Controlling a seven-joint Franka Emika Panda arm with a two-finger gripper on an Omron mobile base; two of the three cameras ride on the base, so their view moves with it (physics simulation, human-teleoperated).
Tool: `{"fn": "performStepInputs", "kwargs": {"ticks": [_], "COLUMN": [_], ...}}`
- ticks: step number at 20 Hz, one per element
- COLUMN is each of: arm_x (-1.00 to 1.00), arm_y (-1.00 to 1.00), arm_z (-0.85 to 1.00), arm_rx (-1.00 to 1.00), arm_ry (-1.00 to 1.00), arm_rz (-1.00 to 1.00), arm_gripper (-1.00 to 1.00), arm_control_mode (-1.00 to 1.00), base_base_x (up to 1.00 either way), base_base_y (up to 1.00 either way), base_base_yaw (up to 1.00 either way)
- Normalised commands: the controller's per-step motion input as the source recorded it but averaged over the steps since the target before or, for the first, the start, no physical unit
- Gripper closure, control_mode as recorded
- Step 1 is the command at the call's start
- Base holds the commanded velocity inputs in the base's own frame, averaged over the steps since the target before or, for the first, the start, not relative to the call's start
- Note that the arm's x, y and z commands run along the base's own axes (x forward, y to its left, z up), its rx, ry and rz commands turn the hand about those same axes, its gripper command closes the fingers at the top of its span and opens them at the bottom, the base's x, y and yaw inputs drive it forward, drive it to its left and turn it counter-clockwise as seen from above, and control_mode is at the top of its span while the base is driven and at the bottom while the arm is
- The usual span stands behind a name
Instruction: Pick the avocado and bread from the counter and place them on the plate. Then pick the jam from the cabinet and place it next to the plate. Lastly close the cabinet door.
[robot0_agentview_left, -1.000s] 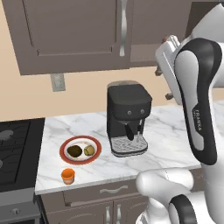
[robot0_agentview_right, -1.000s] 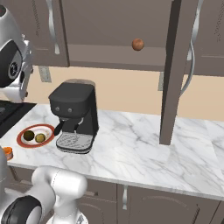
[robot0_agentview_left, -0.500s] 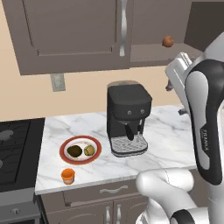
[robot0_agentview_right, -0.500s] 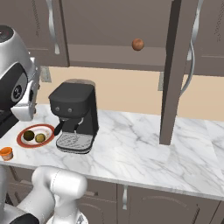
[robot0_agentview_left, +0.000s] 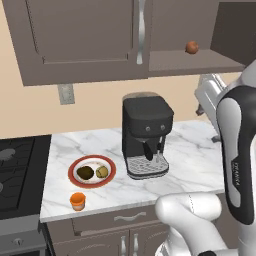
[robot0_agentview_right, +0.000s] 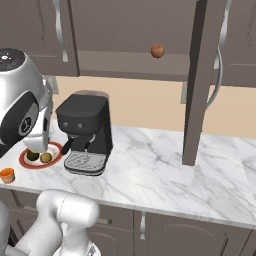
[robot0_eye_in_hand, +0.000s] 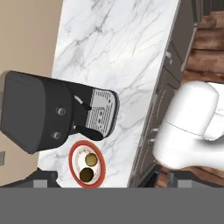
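The red-rimmed plate sits on the white marble counter, left of the coffee machine. On it lie the dark avocado and the tan bread. The orange jam stands on the counter just in front of the plate. The cabinet has its right door swung open, seen edge-on in the right base view. My gripper hangs open and empty, high up in front of the coffee machine, below the open shelf. In the hand view the plate, bread and avocado lie far below the gripper.
A black coffee machine stands mid-counter. A reddish-brown ball rests on the open cabinet shelf. A stove adjoins the counter on the left. Bare marble stretches to the right of the machine.
The hand has come down and to the right, away from the cabinet front, uncovering the ball on the shelf. The jaws stayed open.
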Motion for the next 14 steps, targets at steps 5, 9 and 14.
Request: {"fn": "performStepInputs", "kwargs": {"ticks": [5, 9, 14], "arm_x": [-0.01, 0.00, 0.00], "arm_y": [-0.15, -0.08, -0.14], "arm_z": [-0.24, -0.23, -0.25], "arm_rx": [-0.03, -0.03, 0.00], "arm_ry": [0.00, -0.01, -0.04], "arm_rz": [0.03, 0.02, 0.01], "arm_gripper": [-1.00, -1.00, -1.00], "arm_control_mode": [-1.00, -1.00, -1.00], "base_base_x": [0.00, 0.00, 0.00], "base_base_y": [0.00, 0.00, 0.00], "base_base_yaw": [0.00, 0.00, 0.00]}}
